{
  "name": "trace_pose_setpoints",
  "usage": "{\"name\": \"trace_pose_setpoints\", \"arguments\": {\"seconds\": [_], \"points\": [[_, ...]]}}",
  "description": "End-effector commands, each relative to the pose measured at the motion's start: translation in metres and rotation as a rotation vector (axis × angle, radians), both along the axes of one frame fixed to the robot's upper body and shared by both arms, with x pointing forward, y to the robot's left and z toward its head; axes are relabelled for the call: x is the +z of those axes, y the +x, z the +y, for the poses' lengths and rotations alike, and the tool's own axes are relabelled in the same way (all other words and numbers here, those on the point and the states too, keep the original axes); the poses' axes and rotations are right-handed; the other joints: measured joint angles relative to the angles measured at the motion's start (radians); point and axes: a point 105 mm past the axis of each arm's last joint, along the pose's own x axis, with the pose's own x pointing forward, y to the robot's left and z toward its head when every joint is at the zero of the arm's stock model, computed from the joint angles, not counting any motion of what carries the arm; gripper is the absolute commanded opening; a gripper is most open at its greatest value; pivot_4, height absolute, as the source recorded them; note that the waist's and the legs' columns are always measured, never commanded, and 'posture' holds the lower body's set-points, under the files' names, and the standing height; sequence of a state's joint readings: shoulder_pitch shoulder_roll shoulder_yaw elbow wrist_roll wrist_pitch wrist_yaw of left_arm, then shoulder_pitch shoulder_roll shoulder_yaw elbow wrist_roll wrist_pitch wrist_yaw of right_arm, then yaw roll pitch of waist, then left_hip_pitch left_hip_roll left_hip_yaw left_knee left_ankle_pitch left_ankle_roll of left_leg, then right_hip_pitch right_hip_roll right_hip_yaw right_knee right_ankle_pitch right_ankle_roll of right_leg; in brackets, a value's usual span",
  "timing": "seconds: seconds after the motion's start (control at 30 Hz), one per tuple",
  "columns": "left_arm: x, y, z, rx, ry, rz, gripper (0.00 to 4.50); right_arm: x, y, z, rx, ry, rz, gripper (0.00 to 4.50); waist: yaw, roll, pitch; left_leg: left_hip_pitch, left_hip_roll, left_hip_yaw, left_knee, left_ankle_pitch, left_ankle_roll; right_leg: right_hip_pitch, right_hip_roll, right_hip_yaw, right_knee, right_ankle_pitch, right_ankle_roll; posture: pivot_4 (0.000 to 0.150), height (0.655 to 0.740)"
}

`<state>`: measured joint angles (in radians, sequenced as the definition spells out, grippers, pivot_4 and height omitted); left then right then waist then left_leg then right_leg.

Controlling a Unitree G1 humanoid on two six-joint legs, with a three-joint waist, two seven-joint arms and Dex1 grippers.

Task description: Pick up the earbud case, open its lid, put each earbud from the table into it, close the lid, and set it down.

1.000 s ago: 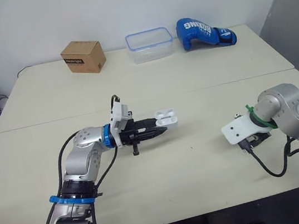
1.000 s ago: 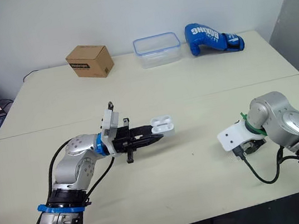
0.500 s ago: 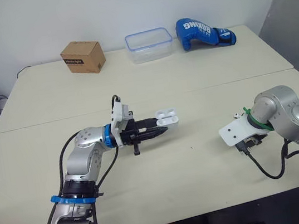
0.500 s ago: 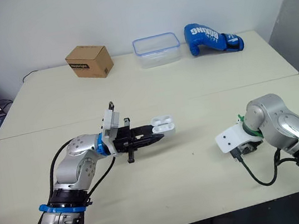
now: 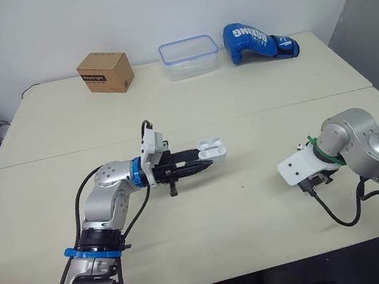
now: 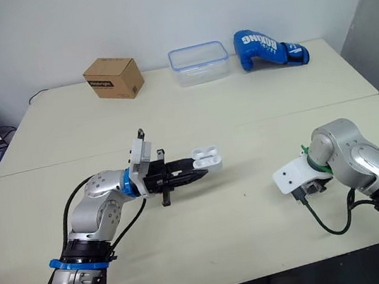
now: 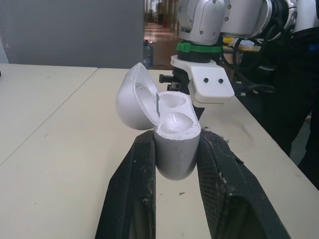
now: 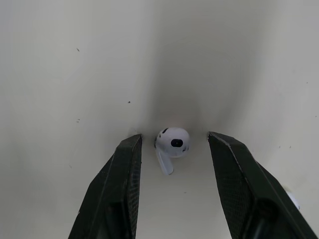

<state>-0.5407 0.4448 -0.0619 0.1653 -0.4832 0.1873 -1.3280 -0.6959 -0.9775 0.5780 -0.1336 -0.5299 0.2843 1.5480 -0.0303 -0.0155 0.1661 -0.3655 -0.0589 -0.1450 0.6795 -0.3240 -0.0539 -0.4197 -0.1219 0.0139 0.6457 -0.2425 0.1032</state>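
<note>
Above the bench (image 5: 255, 103), the left hand (image 5: 197, 166) clamps the open-lidded case (image 5: 211, 151). The right hand (image 8: 174, 135), partly open, straddles an earbud (image 8: 172, 143) lying on the bench; it should settle level and pinch the bulb gently, centred.

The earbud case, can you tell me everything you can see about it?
The earbud case is small, white and rounded, like smooth shiny plastic. Its lid is flipped open on its hinge and leans to one side. Inside are two hollow cups, both looking empty. The two black jaws of the left gripper squeeze its lower body from both sides, holding it over the table with the opening facing up. Nothing else touches it.
</note>
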Motion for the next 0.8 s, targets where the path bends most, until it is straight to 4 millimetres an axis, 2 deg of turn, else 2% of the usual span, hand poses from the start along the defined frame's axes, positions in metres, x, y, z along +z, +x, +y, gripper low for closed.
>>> {"name": "trace_pose_setpoints", "arguments": {"seconds": [0.03,0.17,0.27,0.4,0.8], "points": [[0.009,-0.004,-0.001,-0.010,-0.010,-0.042,0.78,0.005,-0.002,-0.002,-0.002,-0.039,0.018,2.13,0.000,0.000,0.000,0.000,0.000,0.000,0.000,0.000,0.000,0.000,0.000,0.000,0.000,0.000,0.000,0.150,0.7307],[0.009,-0.004,-0.002,-0.009,-0.011,-0.042,0.78,0.004,-0.003,-0.001,0.000,-0.037,0.026,2.13,0.000,0.000,0.000,0.000,0.000,0.000,0.000,0.000,0.000,0.000,0.000,0.000,0.000,0.000,0.000,0.150,0.7307],[0.010,-0.004,-0.002,-0.008,-0.010,-0.042,0.78,0.003,-0.005,0.004,0.006,-0.023,0.033,1.55,0.000,0.000,0.000,0.000,0.000,0.000,0.000,0.000,0.000,0.000,0.000,0.000,0.000,0.000,0.000,0.150,0.7307],[0.010,-0.004,-0.003,-0.009,-0.009,-0.043,0.78,0.003,-0.006,0.005,0.009,-0.023,0.031,0.39,0.000,0.000,0.000,0.000,0.000,0.000,0.000,0.000,0.000,0.000,0.000,0.000,0.000,0.000,0.000,0.150,0.7307],[0.010,-0.004,-0.003,-0.010,-0.004,-0.043,0.78,0.006,-0.007,0.008,-0.002,-0.014,0.020,0.40,0.000,0.000,0.000,0.000,0.000,0.000,0.000,0.000,0.000,0.000,0.000,0.000,0.000,0.000,0.000,0.150,0.7307]]}}
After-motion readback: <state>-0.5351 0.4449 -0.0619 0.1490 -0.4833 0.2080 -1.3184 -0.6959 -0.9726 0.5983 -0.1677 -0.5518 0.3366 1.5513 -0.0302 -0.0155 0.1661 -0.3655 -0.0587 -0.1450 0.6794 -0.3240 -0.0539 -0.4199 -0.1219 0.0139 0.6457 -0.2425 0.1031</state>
